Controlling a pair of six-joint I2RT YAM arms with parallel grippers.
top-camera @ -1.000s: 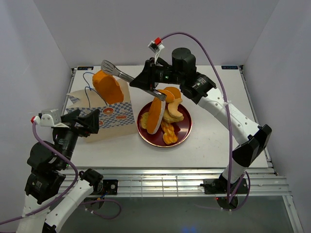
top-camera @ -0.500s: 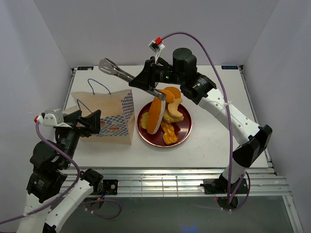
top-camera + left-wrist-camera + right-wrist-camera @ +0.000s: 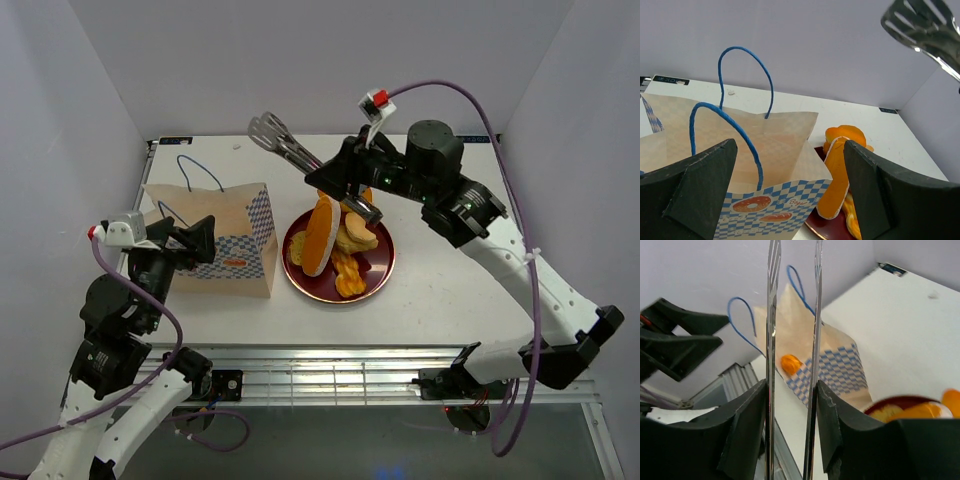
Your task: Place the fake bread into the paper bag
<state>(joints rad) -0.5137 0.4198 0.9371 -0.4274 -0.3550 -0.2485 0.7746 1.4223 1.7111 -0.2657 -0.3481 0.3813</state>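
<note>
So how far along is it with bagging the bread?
Done: possibly one orange piece in the paper bag, hard to confirm. In hand: the right gripper holds empty tongs above the plate; the left gripper is open beside the bag. Left: several bread pieces on the plate.

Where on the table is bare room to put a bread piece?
Free: the table right of the plate, and the strip in front of it. Crowded: the gap between paper bag and plate, and behind the plate under the tongs.

Steel tongs [image 3: 286,146] slant midair near a dark red plate [image 3: 386,263].
</note>
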